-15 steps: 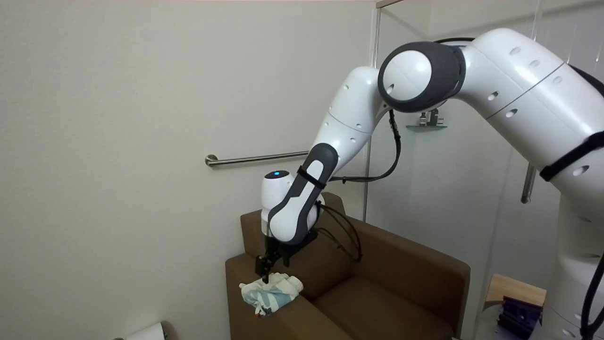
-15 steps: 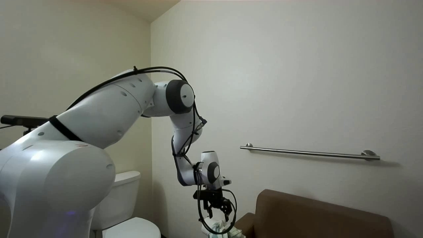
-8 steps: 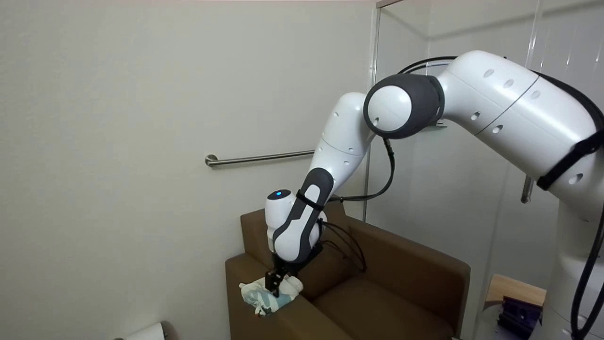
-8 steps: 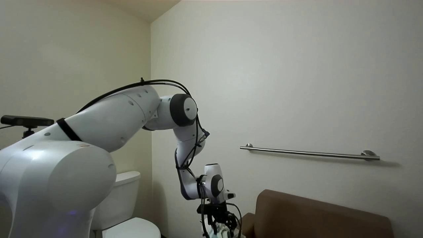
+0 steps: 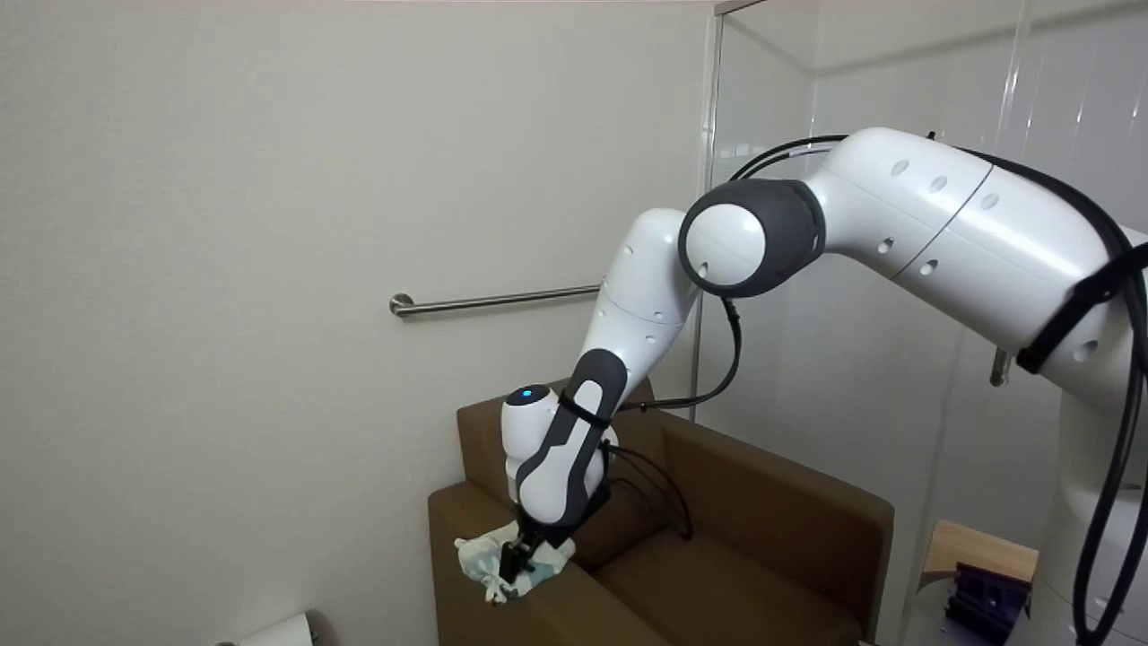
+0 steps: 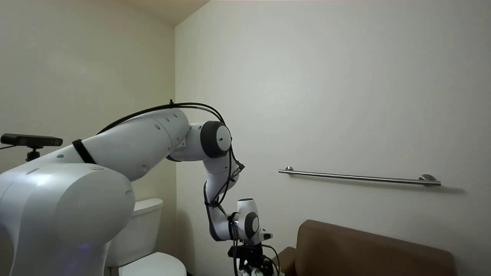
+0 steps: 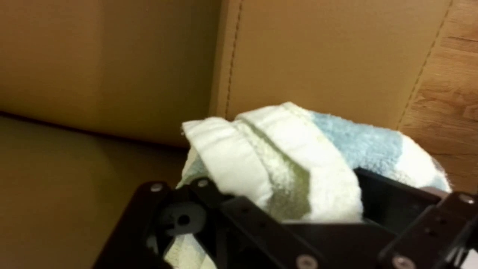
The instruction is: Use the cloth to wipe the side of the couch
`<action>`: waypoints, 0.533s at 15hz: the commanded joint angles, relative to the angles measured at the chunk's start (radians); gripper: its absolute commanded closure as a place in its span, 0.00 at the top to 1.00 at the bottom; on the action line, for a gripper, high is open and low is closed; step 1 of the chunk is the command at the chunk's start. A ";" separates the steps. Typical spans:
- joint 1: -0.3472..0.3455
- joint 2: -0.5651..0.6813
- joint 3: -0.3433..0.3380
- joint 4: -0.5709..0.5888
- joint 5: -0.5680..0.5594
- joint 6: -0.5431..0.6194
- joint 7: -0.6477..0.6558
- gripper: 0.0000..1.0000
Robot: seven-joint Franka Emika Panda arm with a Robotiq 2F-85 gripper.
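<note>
Cloth: one, white and pale blue, bunched on top of the armrest of the brown couch. Long axis, as far as I see it, runs across the armrest: in my wrist view one end passes the inner seam, the other the outer seam, toward the wood-patterned floor. White bands slant there from upper left to lower right. Middle partly covered by my end effector; which end is front I cannot tell. In an exterior view only a pale scrap of cloth shows at the lower edge.

End effector: mine, black, aimed down, set wide, folds between its fingers. Fingertips hard to make out against the folds; whether they touch cloth I cannot tell.

Couch: cut off below in both exterior views; back partly behind my arm.

Metal bar: on the wall; one end behind my arm in an exterior view.

Toilet: partly behind my arm, cut off below.

White roll: cut off below.

Purple object: too dim to name.
</note>
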 commanded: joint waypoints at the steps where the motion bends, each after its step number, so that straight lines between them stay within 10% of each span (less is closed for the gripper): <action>1: -0.021 0.042 0.026 0.018 0.036 0.039 -0.057 0.45; 8: -0.011 -0.040 0.020 -0.016 0.019 -0.030 -0.090 0.06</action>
